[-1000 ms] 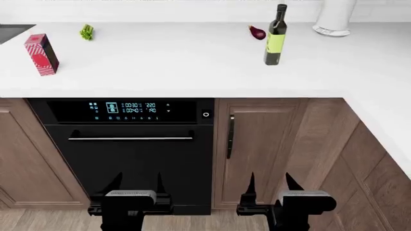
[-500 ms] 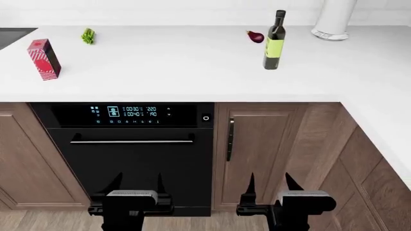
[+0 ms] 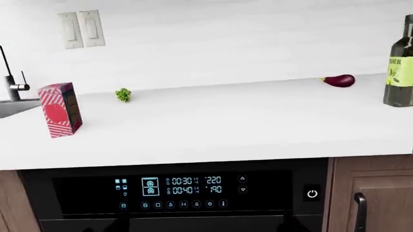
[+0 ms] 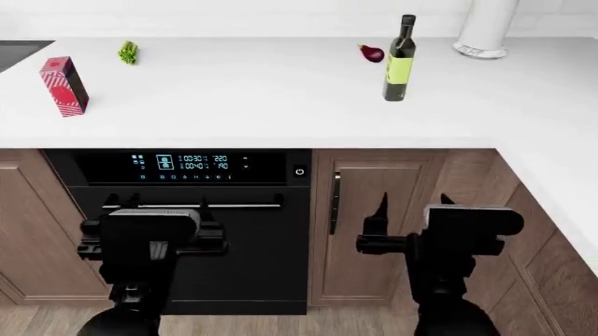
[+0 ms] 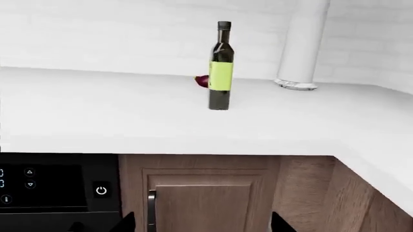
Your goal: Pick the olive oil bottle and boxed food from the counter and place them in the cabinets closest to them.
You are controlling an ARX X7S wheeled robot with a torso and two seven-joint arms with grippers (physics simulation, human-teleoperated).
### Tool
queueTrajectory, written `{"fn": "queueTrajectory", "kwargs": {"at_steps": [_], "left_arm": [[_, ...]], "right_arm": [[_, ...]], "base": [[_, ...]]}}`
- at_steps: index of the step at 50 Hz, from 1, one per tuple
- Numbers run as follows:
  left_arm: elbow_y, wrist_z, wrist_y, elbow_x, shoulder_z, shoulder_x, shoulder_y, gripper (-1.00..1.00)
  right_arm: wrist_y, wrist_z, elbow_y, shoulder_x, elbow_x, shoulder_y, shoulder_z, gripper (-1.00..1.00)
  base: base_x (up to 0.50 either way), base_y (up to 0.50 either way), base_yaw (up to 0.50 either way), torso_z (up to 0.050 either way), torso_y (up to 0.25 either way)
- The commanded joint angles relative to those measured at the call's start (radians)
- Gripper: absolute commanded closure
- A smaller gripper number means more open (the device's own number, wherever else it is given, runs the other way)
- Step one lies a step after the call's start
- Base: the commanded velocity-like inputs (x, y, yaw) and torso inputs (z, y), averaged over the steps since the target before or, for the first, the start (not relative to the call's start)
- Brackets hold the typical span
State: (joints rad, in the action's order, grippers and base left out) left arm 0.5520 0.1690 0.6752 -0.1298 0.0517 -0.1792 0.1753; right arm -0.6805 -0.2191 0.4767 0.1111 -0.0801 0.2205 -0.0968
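Note:
The olive oil bottle [image 4: 400, 63] stands upright on the white counter [image 4: 243, 105] at the back right; it also shows in the right wrist view [image 5: 221, 67] and at the edge of the left wrist view [image 3: 401, 72]. The boxed food [image 4: 64, 86] stands upright at the counter's left, also in the left wrist view [image 3: 59, 109]. My left gripper [image 4: 165, 203] is open and empty in front of the oven. My right gripper [image 4: 412, 203] is open and empty in front of the cabinet door. Both are below counter height, far from the objects. Only the fingertips [image 5: 125, 223] show in the wrist views.
A black oven [image 4: 187, 231] sits under the counter, with a wooden cabinet door and dark handle [image 4: 335, 203] to its right. A purple eggplant [image 4: 371, 52] lies next to the bottle, a celery bunch [image 4: 128, 52] near the box. A white cylinder [image 4: 486, 28] stands back right; the sink [image 4: 19, 50] is far left.
Both arms have risen; the grippers stand higher in the head view, now level with the oven handle. The bottle and box have not moved.

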Motion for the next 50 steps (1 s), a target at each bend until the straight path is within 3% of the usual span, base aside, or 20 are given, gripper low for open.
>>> {"fn": "queueTrajectory", "kwargs": {"at_steps": [1,7,13,15,16,19,22,25,28,33,36,50], "left_arm": [[0.267,0.026,0.483,-0.058,-0.054,-0.039,0.202,-1.00],[0.354,0.041,0.678,-0.083,-0.075,-0.031,0.295,-1.00],[0.495,0.096,0.880,-0.171,-0.066,-0.060,0.373,-1.00],[0.495,0.344,0.893,-0.471,-0.139,-0.138,0.394,-1.00],[0.495,0.494,0.894,-0.621,-0.182,-0.180,0.402,-1.00],[0.471,0.881,0.891,-1.071,-0.219,-0.267,0.442,-1.00],[0.465,1.135,0.837,-1.515,-0.170,-0.331,0.469,-1.00],[0.473,1.261,0.790,-1.629,-0.103,-0.373,0.488,-1.00],[0.493,1.374,0.754,-1.729,-0.061,-0.394,0.513,-1.00],[0.495,1.401,0.863,-1.783,-0.130,-0.322,0.502,-1.00],[0.495,1.401,0.894,-1.799,-0.170,-0.297,0.503,-1.00],[0.495,1.402,0.895,-1.777,-0.113,-0.324,0.473,-1.00]], "right_arm": [[-0.433,-0.035,0.277,0.014,-0.020,0.224,0.014,-1.00],[-0.551,-0.049,0.354,0.018,-0.024,0.284,0.013,-1.00],[-0.778,-0.046,0.489,0.019,-0.045,0.340,0.023,-1.00],[-0.885,-0.051,0.569,0.030,-0.067,0.372,0.024,-1.00],[-0.885,-0.130,0.570,0.059,-0.196,0.380,0.057,-1.00],[-0.889,-0.580,0.568,0.201,-0.646,0.399,0.267,-1.00],[-0.868,-1.006,0.543,0.268,-1.096,0.425,0.311,-1.00],[-0.829,-1.124,0.543,0.317,-1.539,0.427,0.297,-1.00],[-0.777,-1.219,0.558,0.368,-1.645,0.428,0.283,-1.00],[-0.884,-1.347,0.570,0.315,-1.822,0.422,0.357,-1.00],[-0.889,-1.351,0.570,0.327,-1.829,0.415,0.343,-1.00],[-0.890,-1.349,0.570,0.376,-1.740,0.326,0.259,-1.00]], "base": [[0.00,0.00,0.00,0.000,0.000],[0.00,0.00,0.00,0.000,0.000],[0.00,0.00,0.00,0.000,0.000],[0.00,0.00,0.00,0.000,0.000],[0.00,0.00,0.00,0.000,0.000],[0.00,0.00,0.00,0.000,0.000],[0.00,0.00,0.00,0.000,0.000],[0.00,0.00,0.00,0.000,0.000],[0.00,0.00,0.00,0.000,0.000],[0.00,0.00,0.00,0.000,0.000],[0.00,0.00,0.00,0.000,0.000],[0.00,0.00,0.00,0.000,0.000]]}}
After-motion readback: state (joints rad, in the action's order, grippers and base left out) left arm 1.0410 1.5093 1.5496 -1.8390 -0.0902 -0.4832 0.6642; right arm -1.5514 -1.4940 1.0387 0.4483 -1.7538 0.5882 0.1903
